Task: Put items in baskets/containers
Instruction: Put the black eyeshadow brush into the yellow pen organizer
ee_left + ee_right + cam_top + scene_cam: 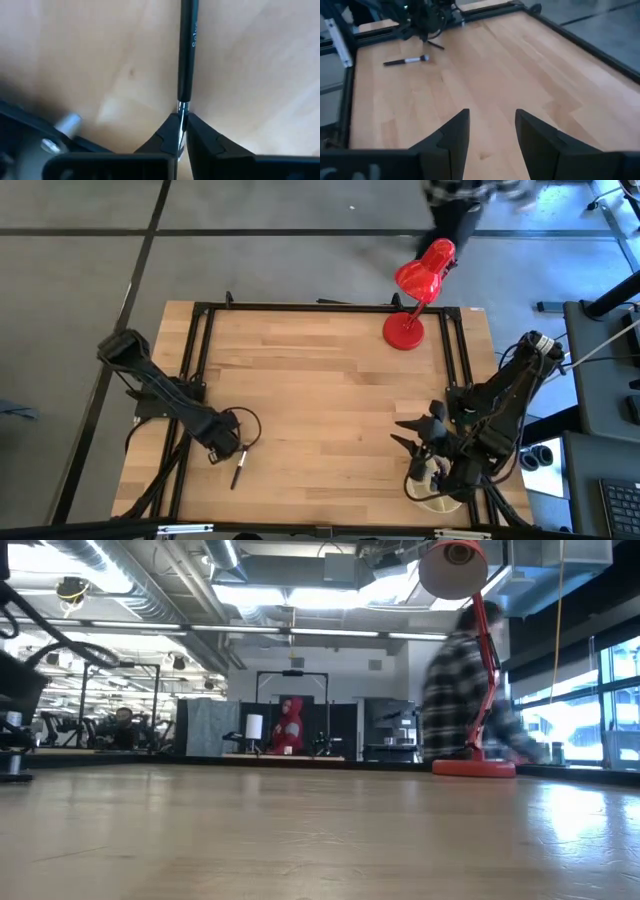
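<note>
Cream dish [440,502] mostly hidden under right pincer [432,442], contents unseen

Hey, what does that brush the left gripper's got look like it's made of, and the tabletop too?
Brush: glossy black handle, probably lacquered wood or plastic, with a shiny silver metal-looking ferrule where the left gripper pinches it. Table: pale wood planks, visible grain and seams, satin sheen, inside a black metal-looking frame.

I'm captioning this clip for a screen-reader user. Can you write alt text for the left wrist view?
The left gripper is shut on the silver ferrule of a thin black makeup brush, whose slim handle lies along the pale wooden table away from the camera. Part of the dark arm hardware shows at one corner.
</note>
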You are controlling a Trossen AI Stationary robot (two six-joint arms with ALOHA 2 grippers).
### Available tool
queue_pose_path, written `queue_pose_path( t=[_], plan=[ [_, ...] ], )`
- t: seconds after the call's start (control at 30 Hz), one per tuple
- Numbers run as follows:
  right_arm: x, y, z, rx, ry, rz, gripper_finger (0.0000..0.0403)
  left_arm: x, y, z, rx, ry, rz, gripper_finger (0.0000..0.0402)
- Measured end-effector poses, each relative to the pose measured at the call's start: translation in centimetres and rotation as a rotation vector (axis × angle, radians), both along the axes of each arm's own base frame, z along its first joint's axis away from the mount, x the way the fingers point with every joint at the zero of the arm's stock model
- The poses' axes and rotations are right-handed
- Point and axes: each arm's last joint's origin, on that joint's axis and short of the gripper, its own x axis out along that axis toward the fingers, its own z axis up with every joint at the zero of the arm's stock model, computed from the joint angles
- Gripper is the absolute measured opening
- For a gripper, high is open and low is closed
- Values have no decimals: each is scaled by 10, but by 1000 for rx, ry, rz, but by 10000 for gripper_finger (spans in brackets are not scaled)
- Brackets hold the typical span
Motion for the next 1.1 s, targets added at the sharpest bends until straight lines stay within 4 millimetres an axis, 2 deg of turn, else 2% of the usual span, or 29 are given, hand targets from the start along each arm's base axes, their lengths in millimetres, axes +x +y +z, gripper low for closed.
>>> queue_pose_path(
  t=[0.1, 0.23, 0.33, 0.47, 0.6, 0.73, 0.87, 1.1],
  plan=[
    [9, -6, -16, 18, 3, -38, 159, 10, -2, 9, 70, -81, -91, 25],
    [29, -22, -44, 132, 88, -54, 159, 26, -9, 30, 136, -209, -266, 28],
    [48, -32, -61, 220, 114, 23, 159, 41, -16, 45, 211, -312, -467, 23],
    [71, -45, -69, 310, 18, 180, 159, 65, -30, 55, 363, -363, -827, 17],
    [86, -61, -67, 369, -58, 238, 159, 96, -46, 55, 646, -320, -1190, 20],
    [93, -76, -67, 387, -82, 204, 159, 128, -58, 47, 1000, -131, -1467, 23],
    [98, -85, -67, 394, -85, 179, 159, 164, -59, 38, 1170, 7, -1572, 21],
    [116, -94, -84, 417, -54, 212, 159, 211, -52, 36, 1261, -95, -1577, 20]
  ],
)
